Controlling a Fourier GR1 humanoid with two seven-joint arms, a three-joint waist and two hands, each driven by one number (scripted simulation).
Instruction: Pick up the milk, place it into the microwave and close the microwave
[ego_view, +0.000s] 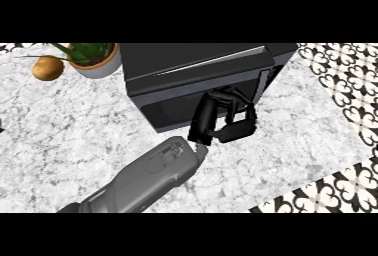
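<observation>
The left hand (221, 117) is at the front of the microwave (196, 75), fingers curled; whether it grasps anything cannot be determined. The milk is not visible. No legible writing appears. Left of the microwave, a pot (100, 64) contains a green plant (87, 50); a brown round object (48, 68) lies beside it on the marble counter (66, 135).

Robot hand (221, 120) at microwave (196, 70) front, marble counter (74, 130).
</observation>
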